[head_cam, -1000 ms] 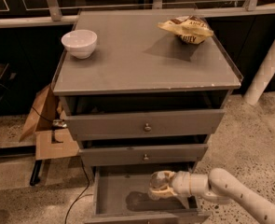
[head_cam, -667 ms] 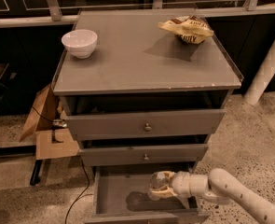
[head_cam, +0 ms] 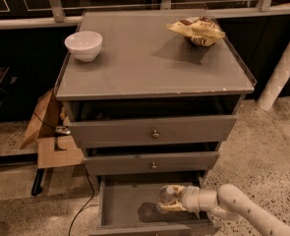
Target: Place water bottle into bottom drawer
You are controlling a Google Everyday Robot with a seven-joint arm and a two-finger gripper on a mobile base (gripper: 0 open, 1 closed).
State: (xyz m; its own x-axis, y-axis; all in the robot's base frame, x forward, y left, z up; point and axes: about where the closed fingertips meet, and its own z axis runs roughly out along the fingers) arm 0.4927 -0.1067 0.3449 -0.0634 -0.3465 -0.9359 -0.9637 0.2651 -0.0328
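Note:
The bottom drawer [head_cam: 121, 204] of the grey cabinet is pulled open and shows its plain grey inside. My gripper [head_cam: 170, 205] reaches in from the lower right and hangs over the drawer's right half, with its white arm [head_cam: 233, 204] trailing to the right. It is shut on the water bottle [head_cam: 166, 194], which shows only as a clear rounded shape between the yellowish fingers. The bottle's cap and label are hidden. A dark shadow lies on the drawer floor just left of the gripper.
The two knobbed drawers [head_cam: 154, 134] above are slightly ajar. On the cabinet top [head_cam: 149, 68] stand a white bowl [head_cam: 83, 45] at the back left and a chip bag [head_cam: 197, 31] at the back right. Cardboard [head_cam: 56, 151] and a cable lie on the floor at the left. A white post [head_cam: 282, 73] stands at the right.

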